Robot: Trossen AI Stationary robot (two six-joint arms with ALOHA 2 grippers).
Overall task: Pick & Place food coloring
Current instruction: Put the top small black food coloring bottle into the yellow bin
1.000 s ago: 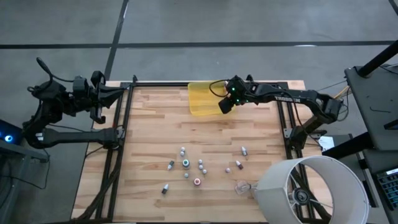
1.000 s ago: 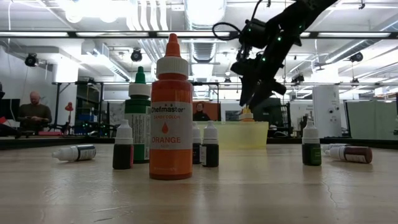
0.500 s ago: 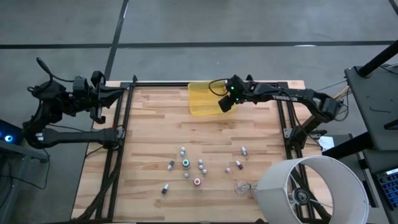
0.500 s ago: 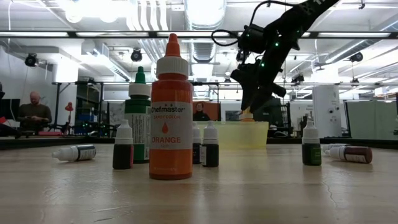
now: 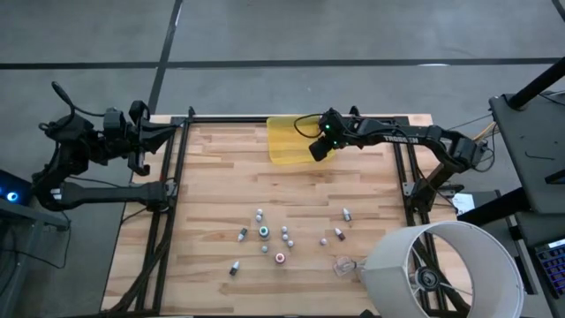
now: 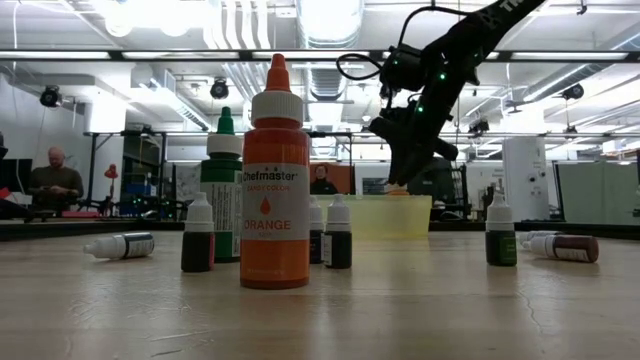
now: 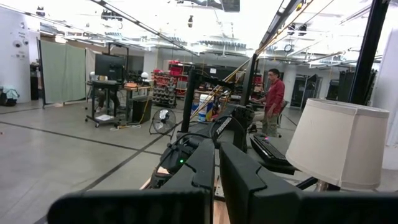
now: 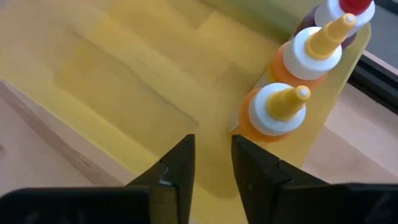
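Observation:
Several small food coloring bottles (image 5: 265, 234) stand or lie on the wooden table's near half. In the low view the nearest is a big orange bottle (image 6: 275, 190). At the far edge sits a translucent yellow tray (image 5: 284, 141) holding two orange bottles with yellow tips (image 8: 277, 112) and a red-capped one (image 8: 348, 9). My right gripper (image 8: 211, 158) hangs slanting down over the tray (image 8: 124, 81), beside those bottles. Its fingers are a narrow gap apart with nothing between them. My left gripper (image 5: 172, 131) waits shut beyond the table's far left corner.
A white lampshade (image 5: 441, 269) covers the table's near right corner, with the lamp's clear glass base beside it. Black frame rails (image 5: 177, 177) run along the left, right and far edges. Bare wood lies between the tray and the bottle cluster.
In the low view my right gripper's fingers have drawn closer together above the tray. The bottles and the tray have stayed where they were.

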